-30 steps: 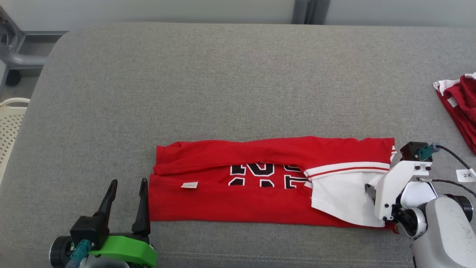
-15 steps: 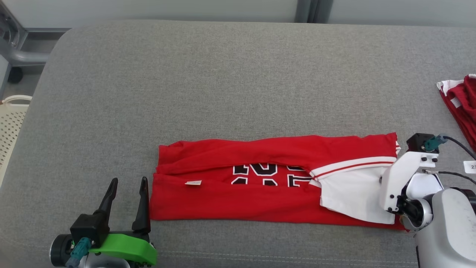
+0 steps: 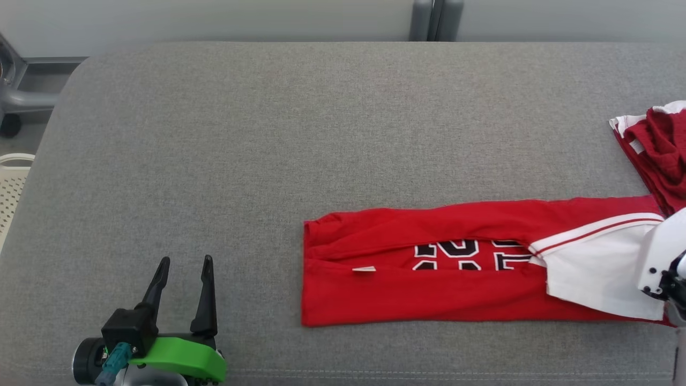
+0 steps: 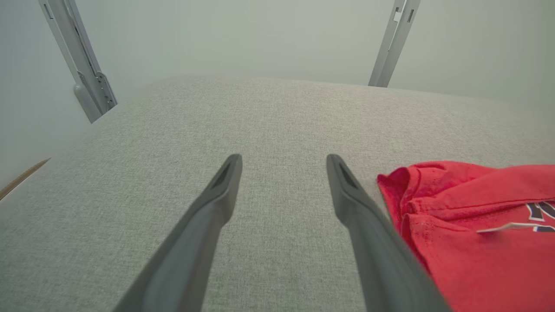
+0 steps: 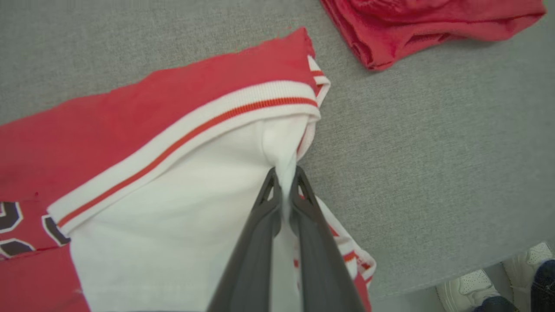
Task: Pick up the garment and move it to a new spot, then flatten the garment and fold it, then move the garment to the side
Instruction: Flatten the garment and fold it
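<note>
The garment (image 3: 429, 300) is a red jersey with black-and-white lettering and a white sleeve, folded into a long strip across the grey cushion (image 3: 268, 134). In the right wrist view my right gripper (image 5: 284, 182) is shut on a pinch of the white sleeve (image 5: 186, 203) at the garment's (image 5: 130, 125) right end. In the head view its white wrist (image 3: 662, 257) covers the fingers at the right edge. My left gripper (image 3: 185, 262) stands open at the lower left, well clear of the garment's left edge. Its fingers (image 4: 217, 199) hold nothing, with the garment (image 4: 477, 208) to their right.
A second red garment (image 3: 656, 145) lies bunched at the cushion's right edge, close beyond the held end, also visible as a red pile (image 5: 425, 26). A white perforated basket (image 3: 13, 182) stands off the left side. A person's white shoes (image 5: 468, 288) are on the floor past the cushion's edge.
My right gripper shut on the white sleeve and dragged the whole garment to the right, away from the left gripper and toward the red pile. The left gripper stayed put.
</note>
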### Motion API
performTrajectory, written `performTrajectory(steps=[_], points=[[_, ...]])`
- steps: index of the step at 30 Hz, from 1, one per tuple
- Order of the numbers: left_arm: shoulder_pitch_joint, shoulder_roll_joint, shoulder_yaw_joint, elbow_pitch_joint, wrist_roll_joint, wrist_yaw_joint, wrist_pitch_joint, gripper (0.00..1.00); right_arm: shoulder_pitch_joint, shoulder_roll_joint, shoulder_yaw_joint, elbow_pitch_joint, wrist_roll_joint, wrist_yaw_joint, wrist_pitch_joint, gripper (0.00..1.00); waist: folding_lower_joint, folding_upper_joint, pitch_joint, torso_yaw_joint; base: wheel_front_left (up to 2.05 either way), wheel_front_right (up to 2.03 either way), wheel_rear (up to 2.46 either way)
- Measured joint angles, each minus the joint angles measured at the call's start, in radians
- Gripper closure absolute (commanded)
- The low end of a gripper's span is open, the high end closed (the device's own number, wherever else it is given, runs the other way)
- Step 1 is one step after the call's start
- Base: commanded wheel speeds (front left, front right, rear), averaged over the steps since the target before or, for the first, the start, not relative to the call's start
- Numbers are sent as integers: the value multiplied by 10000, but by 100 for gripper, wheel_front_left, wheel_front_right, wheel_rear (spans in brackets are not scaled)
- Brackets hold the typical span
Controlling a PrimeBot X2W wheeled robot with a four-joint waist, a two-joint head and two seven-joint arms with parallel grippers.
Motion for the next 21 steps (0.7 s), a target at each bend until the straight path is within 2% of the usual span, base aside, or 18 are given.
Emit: performTrajectory(steps=[4, 10, 16, 21], points=[[1, -10, -13, 6, 15, -4, 0, 0, -2, -539, -462, -497, -384, -2, 326, 100, 0, 0, -61, -67, 0, 0, 0], [10, -21, -35, 36, 73, -12, 0, 0, -9, -784, -596, -888, -692, -2, 725, 100, 0, 0, -173, -57, 0, 0, 0], [79, -25, -40, 169, 71, -12, 0, 0, 301, -621, 274, -1321, -337, -2, 1135, 100, 0, 0, -385, -23, 0, 0, 0], [164, -29, -42, 261, 56, -38, 0, 0, 652, -410, 1381, -1511, 119, -4, 1440, 100, 0, 0, -602, -8, 0, 0, 0]])
